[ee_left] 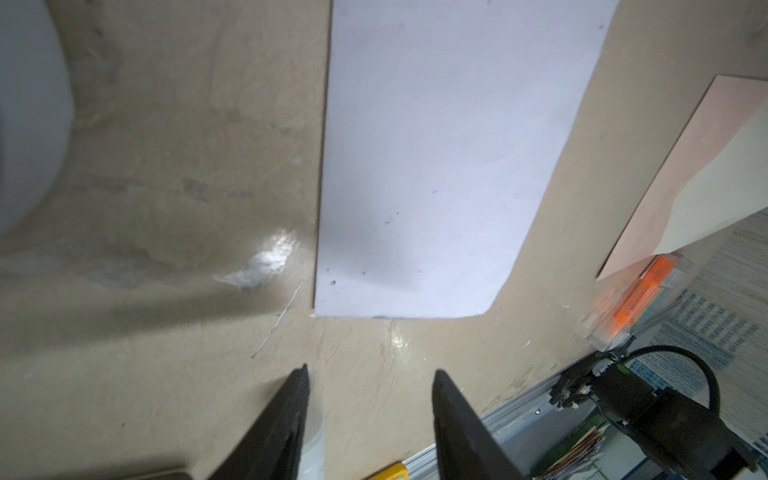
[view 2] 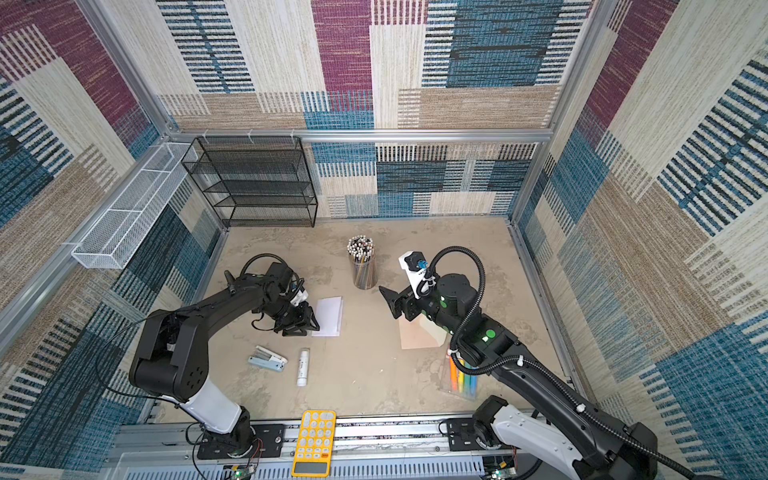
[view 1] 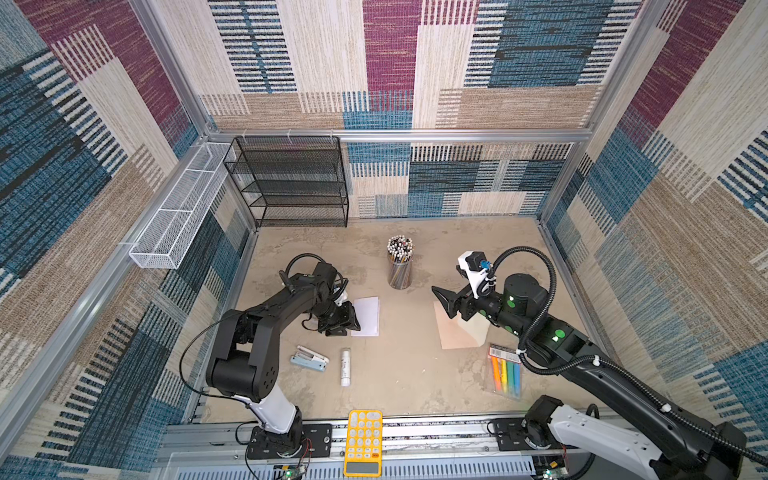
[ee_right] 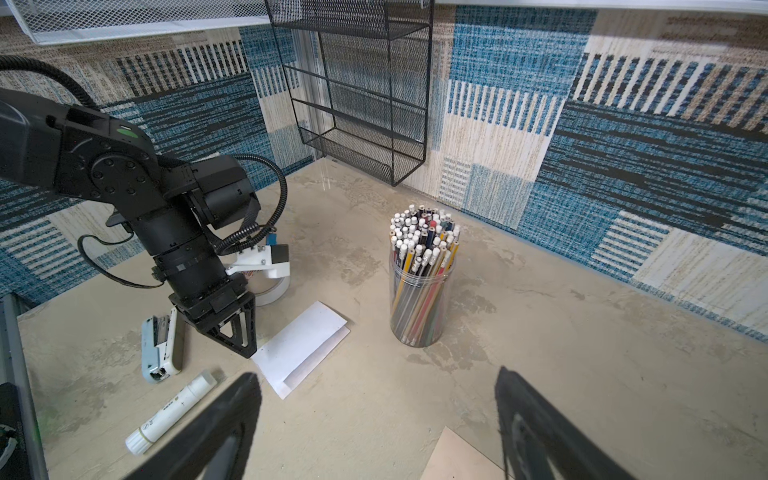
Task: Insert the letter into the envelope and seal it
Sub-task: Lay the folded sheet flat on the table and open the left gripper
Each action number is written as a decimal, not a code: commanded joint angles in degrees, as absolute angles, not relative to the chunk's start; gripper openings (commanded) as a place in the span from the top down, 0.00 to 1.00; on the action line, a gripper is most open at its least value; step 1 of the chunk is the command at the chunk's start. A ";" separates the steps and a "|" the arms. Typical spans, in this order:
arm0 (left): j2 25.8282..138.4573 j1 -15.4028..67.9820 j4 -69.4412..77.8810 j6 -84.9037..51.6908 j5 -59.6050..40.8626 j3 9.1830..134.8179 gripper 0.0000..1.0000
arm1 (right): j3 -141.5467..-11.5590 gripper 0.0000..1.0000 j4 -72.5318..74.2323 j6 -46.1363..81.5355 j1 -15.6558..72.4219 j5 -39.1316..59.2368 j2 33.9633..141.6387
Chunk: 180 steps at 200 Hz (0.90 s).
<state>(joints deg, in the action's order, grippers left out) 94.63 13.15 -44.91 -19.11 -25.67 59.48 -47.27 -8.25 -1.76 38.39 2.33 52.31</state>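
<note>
1. Here's the letter, flat on the table just left of centre in both top views. It is one white sheet, folded over, and the layers are slightly offset so a strip of the lower one shows along an edge. In the left wrist view the letter fills the upper middle. It has a few tiny dark specks, its far end is cut off by the frame, and nothing finer can be read.
2. The left hand has its fingers spread with nothing between them. The tips stop just short of the letter's near edge, with bare table between. From above, the left hand sits at the letter's left side.
3. One envelope, peach-tan, lies flat right of centre, well apart from the letter, with its cream flap face showing. The right arm covers its upper part in both top views. The right wrist view catches only a corner of the envelope at the bottom edge.
4. The right hand has its fingers spread wide and is empty. In a top view the right hand hangs over the envelope's upper left edge.
5. Around them:
   - One jar of pencils stands upright above centre.
   - One stapler and one glue stick lie below the letter.
   - One pack of markers sits lower right, partly under the right arm.
   - One yellow calculator lies at the bottom edge.
   - One black mesh shelf and one white mesh basket are at upper left.
6. One white roll of tape peeks out behind the left arm, mostly hidden.
</note>
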 commanded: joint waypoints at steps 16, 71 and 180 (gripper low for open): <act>91.48 13.18 -48.95 -16.35 -24.03 60.92 0.45 | -47.97 0.09 -8.10 -0.98 38.41 0.60 52.61; 81.20 13.13 -50.36 -13.19 -23.85 63.78 0.44 | -46.85 0.07 -4.57 2.04 38.41 -1.12 53.69; 62.45 14.14 -37.78 -13.67 -24.18 60.80 0.52 | -47.72 0.09 -12.50 19.20 28.03 -3.06 61.55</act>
<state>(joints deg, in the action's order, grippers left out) 64.42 13.69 -43.90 -13.43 -23.16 62.30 -48.99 -10.02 10.66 33.52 -3.03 62.41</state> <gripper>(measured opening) 0.485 0.939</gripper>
